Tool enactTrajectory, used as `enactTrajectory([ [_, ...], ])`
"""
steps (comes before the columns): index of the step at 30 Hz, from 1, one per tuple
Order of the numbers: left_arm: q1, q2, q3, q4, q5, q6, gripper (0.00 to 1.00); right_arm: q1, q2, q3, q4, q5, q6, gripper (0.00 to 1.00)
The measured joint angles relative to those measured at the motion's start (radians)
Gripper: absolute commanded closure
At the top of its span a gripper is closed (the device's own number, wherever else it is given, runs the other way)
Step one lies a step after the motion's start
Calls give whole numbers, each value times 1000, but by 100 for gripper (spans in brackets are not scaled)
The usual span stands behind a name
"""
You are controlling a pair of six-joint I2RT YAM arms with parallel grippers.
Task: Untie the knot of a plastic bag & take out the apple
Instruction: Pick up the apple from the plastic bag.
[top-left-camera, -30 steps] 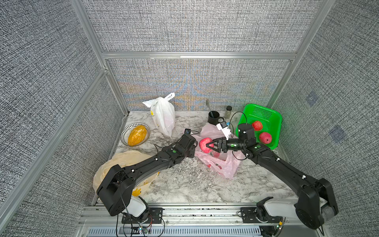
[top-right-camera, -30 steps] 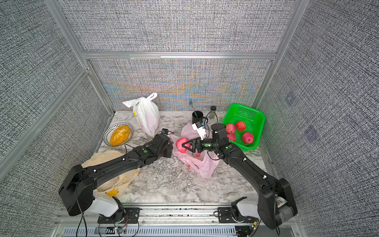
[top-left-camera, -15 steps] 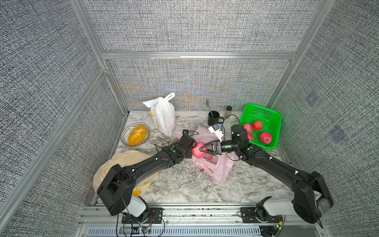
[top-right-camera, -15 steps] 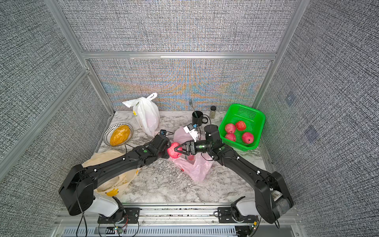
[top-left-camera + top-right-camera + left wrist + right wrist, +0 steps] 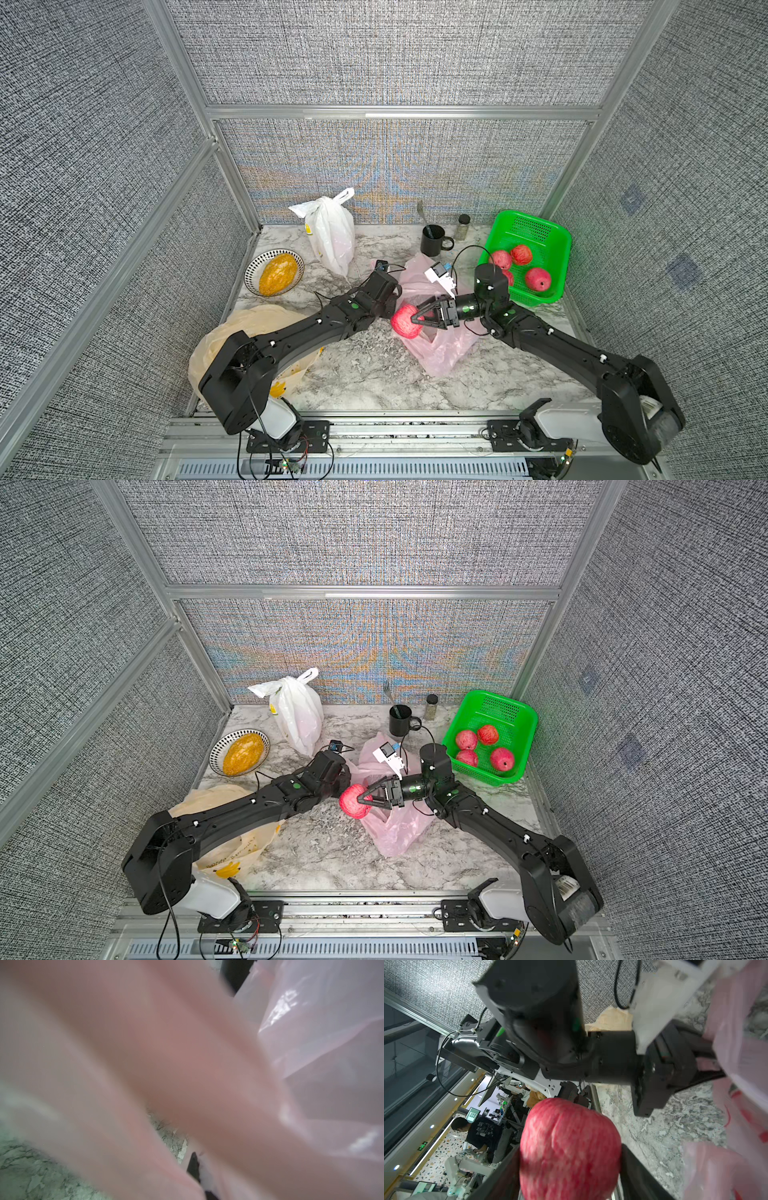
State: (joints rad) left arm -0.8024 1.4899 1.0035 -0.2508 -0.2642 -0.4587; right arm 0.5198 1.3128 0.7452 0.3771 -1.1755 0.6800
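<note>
On the marble tabletop (image 5: 374, 374), mid-frame in both top views, the right jaws pinch the apple (image 5: 403, 325) at the pink bag's (image 5: 446, 353) left edge. The left jaws are pressed together among the bag's folds.

Green basket (image 5: 542, 235), black mug (image 5: 432, 242), white bag (image 5: 332, 239)

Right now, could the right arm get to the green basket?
Probably yes: the green basket lies close beside that arm's wrist with nothing standing between them, though its tool is gripping an apple.
</note>
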Motion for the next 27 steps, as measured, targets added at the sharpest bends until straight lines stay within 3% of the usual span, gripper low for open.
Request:
enactTrajectory([
  [9, 0, -26, -21, 46, -24, 18, 100, 77, 54, -122, 123, -31, 108, 31],
  [16, 0, 23, 11, 56, -24, 26, 100, 200, 53, -77, 187, -70, 129, 29],
  [27, 14, 130, 74, 60, -10, 19, 100, 249, -22, 41, 230, -75, 102, 28],
])
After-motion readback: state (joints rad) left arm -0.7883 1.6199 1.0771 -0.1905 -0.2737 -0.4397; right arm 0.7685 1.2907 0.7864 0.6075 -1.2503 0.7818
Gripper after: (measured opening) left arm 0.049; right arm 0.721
